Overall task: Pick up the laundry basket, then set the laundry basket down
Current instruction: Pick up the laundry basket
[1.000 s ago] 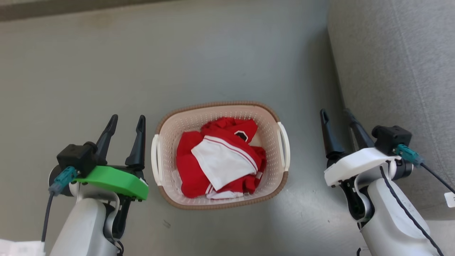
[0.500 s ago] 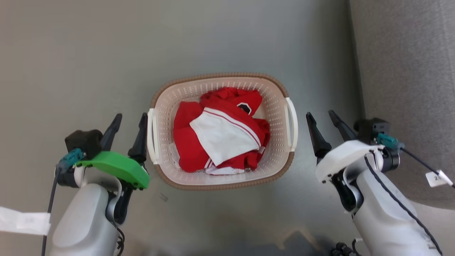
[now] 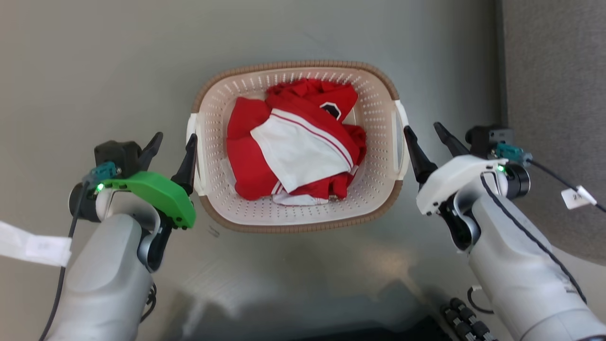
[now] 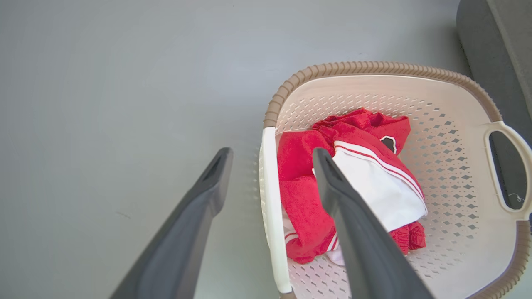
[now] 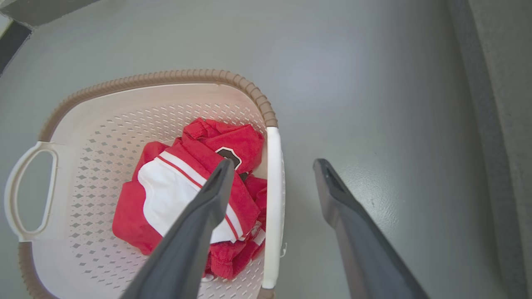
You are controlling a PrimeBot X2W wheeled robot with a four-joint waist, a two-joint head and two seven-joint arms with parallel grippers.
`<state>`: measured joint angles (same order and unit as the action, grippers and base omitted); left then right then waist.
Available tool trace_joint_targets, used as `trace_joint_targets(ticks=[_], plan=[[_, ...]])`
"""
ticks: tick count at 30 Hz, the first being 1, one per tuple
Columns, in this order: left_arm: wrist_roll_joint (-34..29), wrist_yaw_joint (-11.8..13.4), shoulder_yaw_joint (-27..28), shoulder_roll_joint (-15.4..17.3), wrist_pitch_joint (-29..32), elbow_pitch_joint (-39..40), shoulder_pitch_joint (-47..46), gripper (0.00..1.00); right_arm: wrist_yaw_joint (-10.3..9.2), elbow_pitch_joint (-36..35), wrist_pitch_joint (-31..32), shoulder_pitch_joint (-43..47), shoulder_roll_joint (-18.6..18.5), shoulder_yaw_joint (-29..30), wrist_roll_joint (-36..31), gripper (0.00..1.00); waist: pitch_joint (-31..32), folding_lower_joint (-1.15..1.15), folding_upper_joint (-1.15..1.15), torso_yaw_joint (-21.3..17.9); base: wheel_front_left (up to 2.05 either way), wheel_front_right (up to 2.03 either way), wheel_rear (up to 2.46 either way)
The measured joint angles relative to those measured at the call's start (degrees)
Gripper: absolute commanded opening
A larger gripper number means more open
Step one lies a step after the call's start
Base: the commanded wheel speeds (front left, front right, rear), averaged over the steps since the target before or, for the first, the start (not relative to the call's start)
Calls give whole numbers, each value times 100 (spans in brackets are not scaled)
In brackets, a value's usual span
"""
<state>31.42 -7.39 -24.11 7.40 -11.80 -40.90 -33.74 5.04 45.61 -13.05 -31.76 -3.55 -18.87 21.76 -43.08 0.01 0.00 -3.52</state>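
Laundry basket (image 3: 215, 156): stood upright on the grey floor (image 3: 94, 71) between my two grippers, open side up; its underside was hidden from me.
Contents: a crumpled red and white garment (image 3: 298, 151) lay inside; the dark badge on it was too small to read.
Left gripper (image 3: 175, 138): my fingers were spread apart and held nothing. In my left wrist view the white left handle (image 4: 270, 199) lay between them, one finger over the floor, the other over the garment.
Right gripper (image 3: 421, 128): fingers likewise parted and empty, one on each side of the right handle (image 5: 273, 195) in my right wrist view.
Contact: I could not tell whether any finger touched a handle or hung above it.
Cut off: the basket's near corners fell outside both wrist views, and my own fingers covered part of the garment.
Right side: grey upholstery (image 3: 558, 118) stood near the basket, apart from it.
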Motion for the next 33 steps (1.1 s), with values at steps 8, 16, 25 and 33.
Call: trace_joint_targets(ticks=[8, 16, 25, 33], plan=[[29, 0, -215, 7, 190, -472, -431, 100, 51, 549, 209, -463, 3, -253, 0, 100, -439, 0, 0, -2, 0, 0, 0], [278, 0, -491, -69, 397, -820, -827, 100, 100, 893, 299, -812, -1, -492, 278, 100, -812, 0, 0, -3, 0, 0, 0], [471, 0, -750, -132, 472, -1098, -1025, 100, 151, 1144, 319, -1193, 0, -816, 338, 100, -985, 0, 0, 84, 0, 0, 0], [677, 0, -860, -182, 467, -1291, -1158, 44, 151, 1327, 300, -1290, -3, -960, 515, 52, -1001, -1, 0, 129, 0, 0, 0]])
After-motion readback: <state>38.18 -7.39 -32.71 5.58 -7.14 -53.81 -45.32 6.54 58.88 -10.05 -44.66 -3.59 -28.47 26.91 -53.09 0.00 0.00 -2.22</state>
